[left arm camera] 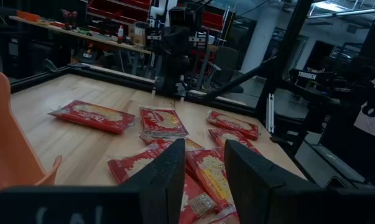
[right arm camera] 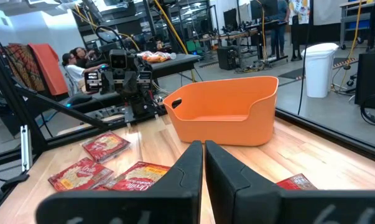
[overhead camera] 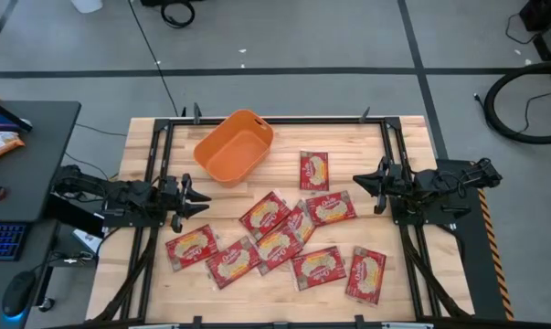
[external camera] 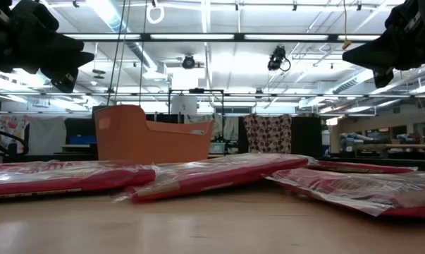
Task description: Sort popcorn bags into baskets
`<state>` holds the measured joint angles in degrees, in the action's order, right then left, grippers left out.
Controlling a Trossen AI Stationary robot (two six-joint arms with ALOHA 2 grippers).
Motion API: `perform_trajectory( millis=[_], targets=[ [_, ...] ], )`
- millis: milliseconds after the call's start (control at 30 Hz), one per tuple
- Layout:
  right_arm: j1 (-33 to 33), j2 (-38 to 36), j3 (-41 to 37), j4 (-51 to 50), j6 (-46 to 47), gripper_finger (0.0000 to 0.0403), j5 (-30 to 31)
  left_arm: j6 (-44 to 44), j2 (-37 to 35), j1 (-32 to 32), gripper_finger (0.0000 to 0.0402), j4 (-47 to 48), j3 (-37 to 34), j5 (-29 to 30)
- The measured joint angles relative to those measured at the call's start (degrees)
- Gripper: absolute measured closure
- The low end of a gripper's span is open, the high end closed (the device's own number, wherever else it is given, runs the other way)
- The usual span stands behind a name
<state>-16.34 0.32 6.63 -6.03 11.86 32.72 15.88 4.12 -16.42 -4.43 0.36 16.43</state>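
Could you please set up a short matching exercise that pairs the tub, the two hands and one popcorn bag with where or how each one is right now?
Things:
1. orange tub
2. left hand
3. right hand
4. lone popcorn bag

States:
A. fingers shut, holding nothing
B. lying flat just right of the tub
C. empty, at the table's far side
D. fingers apart, holding nothing

Pairs: 1-C, 2-D, 3-A, 4-B

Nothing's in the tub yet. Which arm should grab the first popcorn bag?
Probably the left. Its gripper hovers open, empty, near the orange tub and the bags at the pile's left end. The right gripper is shut, empty, by one bag, but farther from the tub.
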Motion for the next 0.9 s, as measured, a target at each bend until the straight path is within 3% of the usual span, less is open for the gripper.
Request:
perform_trajectory(
  millis=[367, 533, 900],
  targets=[
    [0.0, 0.0, 0.0, 0.0, 0.0, 0.0380, 0.0, 0.1, 0.0, 0.0, 0.0285, -0.2, 0.0, 0.0],
    [0.0, 0.0, 0.0, 2.2, -6.0, 0.0380, 2.4, 3.0, 0.0, 0.0, 0.0285, -6.9, 0.0, 0.0],
    [0.4, 0.0, 0.0, 25.3, -6.7, 0.0380, 3.5, -4.6, 0.0, 0.0, 0.0285, -15.7, 0.0, -1.9]
  ],
)
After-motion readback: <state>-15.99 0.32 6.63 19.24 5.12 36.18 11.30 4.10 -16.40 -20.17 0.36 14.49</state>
